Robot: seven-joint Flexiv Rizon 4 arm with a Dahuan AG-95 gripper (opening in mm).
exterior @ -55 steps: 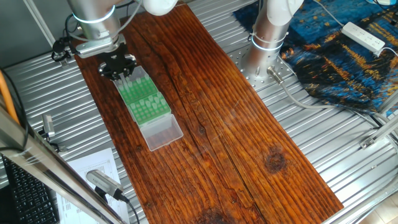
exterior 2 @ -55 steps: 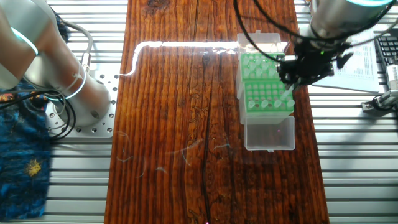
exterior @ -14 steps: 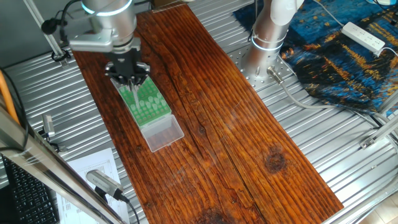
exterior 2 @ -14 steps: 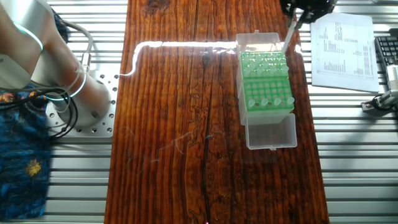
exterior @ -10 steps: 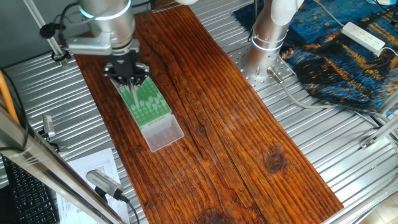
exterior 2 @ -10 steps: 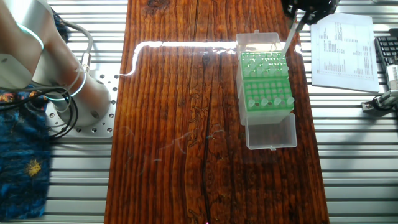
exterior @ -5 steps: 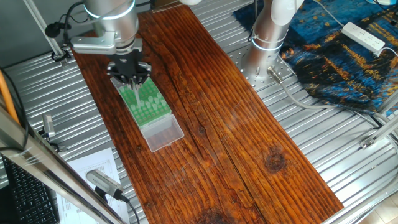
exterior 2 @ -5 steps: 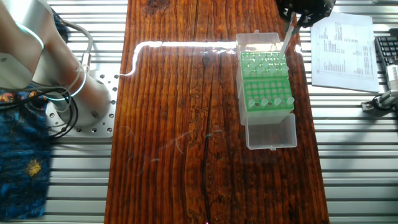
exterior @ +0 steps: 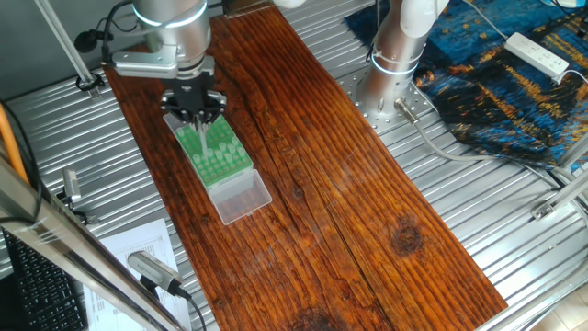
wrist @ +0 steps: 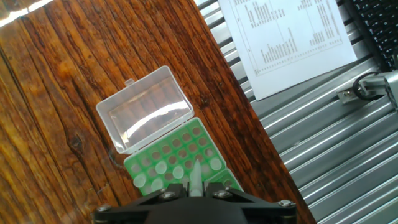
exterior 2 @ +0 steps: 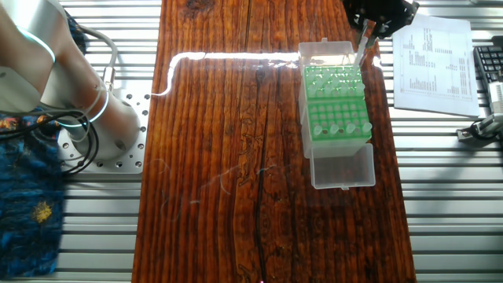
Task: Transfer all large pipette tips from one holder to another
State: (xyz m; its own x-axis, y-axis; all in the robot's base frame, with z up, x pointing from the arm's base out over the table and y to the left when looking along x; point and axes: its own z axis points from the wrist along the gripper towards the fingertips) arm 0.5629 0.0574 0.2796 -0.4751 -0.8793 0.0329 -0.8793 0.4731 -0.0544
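Hovering above the far end of the green rack (exterior: 214, 150), the hand (exterior: 196, 118) in one fixed view has its fingers pinched on a single pipette tip (exterior: 201, 135) that hangs point-down over the rack's holes. The rack stands in a clear box (exterior: 241, 199) on the wooden counter (exterior: 349, 202).

From the other fixed view, the hand (exterior 2: 368, 33) is at the top edge, over the box's far end, and the held tip (exterior 2: 360, 53) slants down toward the rack (exterior 2: 336, 106). A row of large pipette tips (exterior 2: 340, 128) stands along the rack's near edge, and more whitish tops show in the row farther back. A printed sheet (exterior 2: 432, 63) lies beside the counter (exterior 2: 228, 157).

Looking along the fingers, the hand view shows the tip (wrist: 194, 177) clamped between the closed jaws, pointing at the green rack (wrist: 180, 158), where several holes hold whitish tips. The clear lid (wrist: 146, 109) lies just beyond.
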